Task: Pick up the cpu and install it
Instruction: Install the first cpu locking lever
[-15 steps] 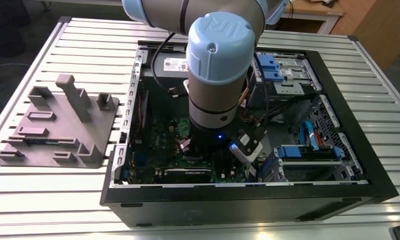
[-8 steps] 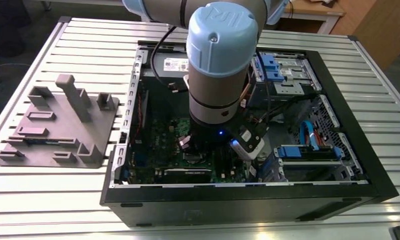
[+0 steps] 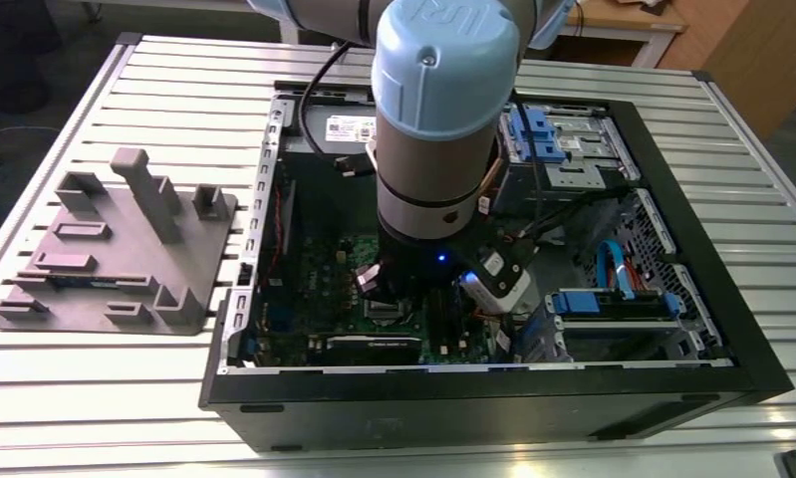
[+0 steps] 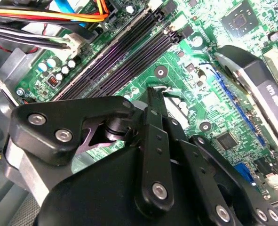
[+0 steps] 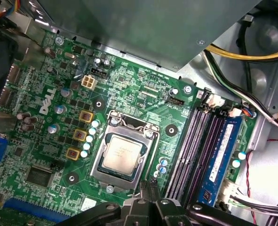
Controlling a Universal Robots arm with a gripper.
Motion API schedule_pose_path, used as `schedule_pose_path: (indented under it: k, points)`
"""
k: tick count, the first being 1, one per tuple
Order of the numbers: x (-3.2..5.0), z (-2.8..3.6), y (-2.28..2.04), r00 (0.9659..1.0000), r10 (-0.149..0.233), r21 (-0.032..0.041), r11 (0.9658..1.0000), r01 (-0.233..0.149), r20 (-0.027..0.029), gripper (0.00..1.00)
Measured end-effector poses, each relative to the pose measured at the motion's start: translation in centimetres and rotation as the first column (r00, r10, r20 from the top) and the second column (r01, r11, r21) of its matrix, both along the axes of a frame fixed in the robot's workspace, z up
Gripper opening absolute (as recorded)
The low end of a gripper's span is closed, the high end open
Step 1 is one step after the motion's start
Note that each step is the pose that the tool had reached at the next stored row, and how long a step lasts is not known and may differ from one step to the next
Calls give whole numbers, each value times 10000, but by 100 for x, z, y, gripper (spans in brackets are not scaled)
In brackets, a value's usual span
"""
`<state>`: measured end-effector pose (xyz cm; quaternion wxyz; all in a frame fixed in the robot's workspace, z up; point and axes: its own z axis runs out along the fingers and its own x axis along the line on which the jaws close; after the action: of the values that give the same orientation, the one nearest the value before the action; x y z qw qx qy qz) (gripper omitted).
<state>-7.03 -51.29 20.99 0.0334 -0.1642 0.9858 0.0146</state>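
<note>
As the arm (image 3: pixel 437 129) stands near-vertical inside the open computer case (image 3: pixel 477 403) on the table (image 3: pixel 92 398), its wrist points straight down at the green board (image 5: pixel 139 94). Pincer (image 5: pixel 147 184) tips drawn together, gripping nothing, poised just off the socket (image 5: pixel 147 133) edge. Cpu (image 5: pixel 123 154) lies flat within the socket, metal top up, clear of the tips. Memory slots (image 5: pixel 195 146) run alongside.

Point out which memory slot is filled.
The one farthest from the cpu: it holds a blue memory stick, while the dark slots beside it are bare.
</note>
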Motion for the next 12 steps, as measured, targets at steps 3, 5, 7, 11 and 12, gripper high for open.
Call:
schedule_pose_path:
  k: [3, 5, 7, 11, 12]
  points:
    - [-10, 1, 0, 10000, 2, -2, 10000, -2, 3, 10]
    - [-48, -1, 1, 10000, 1, -2, 10000, -1, 25, 10]
    - [-104, -3, 4, 10000, 0, -2, 10000, 0, 66, 10]
    - [-221, -5, 15, 9999, 1, -1, 10000, -1, 167, 10]
    - [-232, -6, 19, 9998, 0, 0, 10000, 0, 181, 10]
